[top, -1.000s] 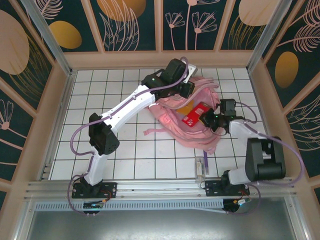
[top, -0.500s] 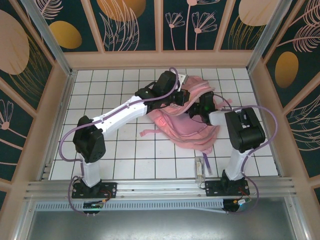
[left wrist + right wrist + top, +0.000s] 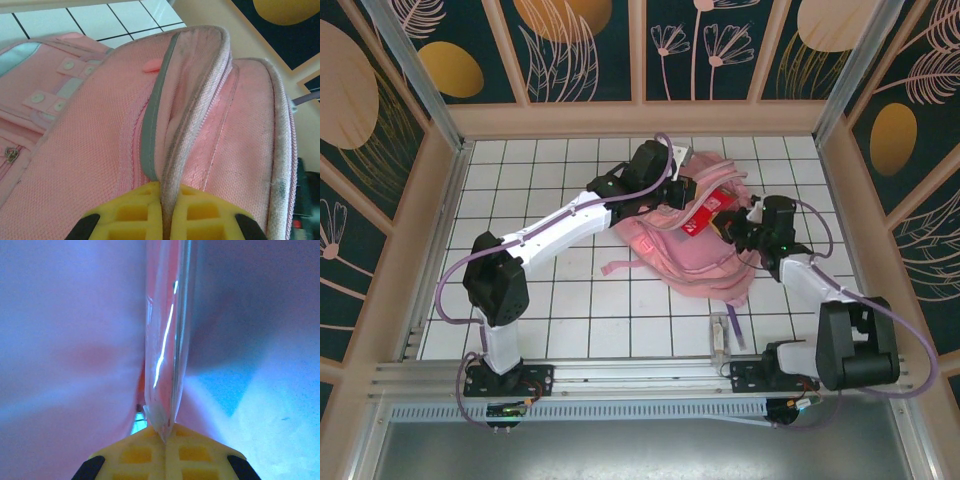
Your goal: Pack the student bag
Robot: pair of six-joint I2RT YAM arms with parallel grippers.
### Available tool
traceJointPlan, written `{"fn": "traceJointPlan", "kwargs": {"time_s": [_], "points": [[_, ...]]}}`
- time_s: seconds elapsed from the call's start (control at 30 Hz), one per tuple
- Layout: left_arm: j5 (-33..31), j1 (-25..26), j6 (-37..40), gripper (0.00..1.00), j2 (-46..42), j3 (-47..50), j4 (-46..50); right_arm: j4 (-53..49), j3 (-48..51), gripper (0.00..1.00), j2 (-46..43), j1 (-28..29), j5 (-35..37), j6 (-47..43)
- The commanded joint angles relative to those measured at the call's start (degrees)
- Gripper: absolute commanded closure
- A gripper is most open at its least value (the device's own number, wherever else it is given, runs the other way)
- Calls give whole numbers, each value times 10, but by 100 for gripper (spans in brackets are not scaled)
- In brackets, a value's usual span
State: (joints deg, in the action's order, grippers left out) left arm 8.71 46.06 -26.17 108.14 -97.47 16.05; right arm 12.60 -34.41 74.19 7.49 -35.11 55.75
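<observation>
Right arm pulled back, elbow out. Right gripper (image 3: 164, 437) clamped on flat red glossy packet (image 3: 165, 355), soft pink fabric student bag (image 3: 90, 150) around it. Left gripper (image 3: 162, 212) pinches bag's floppy zipper rim, likely best hold.

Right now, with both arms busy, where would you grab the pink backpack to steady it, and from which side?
Likely the loose strap trailing from the student bag onto the table at its near-left. Come from the left front; the left gripper pinches its far edge and the right gripper holds a red packet at the right.
</observation>
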Motion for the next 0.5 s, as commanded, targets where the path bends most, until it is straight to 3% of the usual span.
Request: {"fn": "traceJointPlan", "kwargs": {"time_s": [0.0, 0.2, 0.47], "points": [[35, -5, -39, 100, -29, -12, -63, 12, 13, 100, 28, 20, 54, -7], [117, -3, -151, 100, -28, 3, -128, 95, -22, 100, 130, 34, 59, 32], [85, -2, -147, 100, -73, 32, -106, 204, -81, 100, 261, 71, 42, 83]]}}
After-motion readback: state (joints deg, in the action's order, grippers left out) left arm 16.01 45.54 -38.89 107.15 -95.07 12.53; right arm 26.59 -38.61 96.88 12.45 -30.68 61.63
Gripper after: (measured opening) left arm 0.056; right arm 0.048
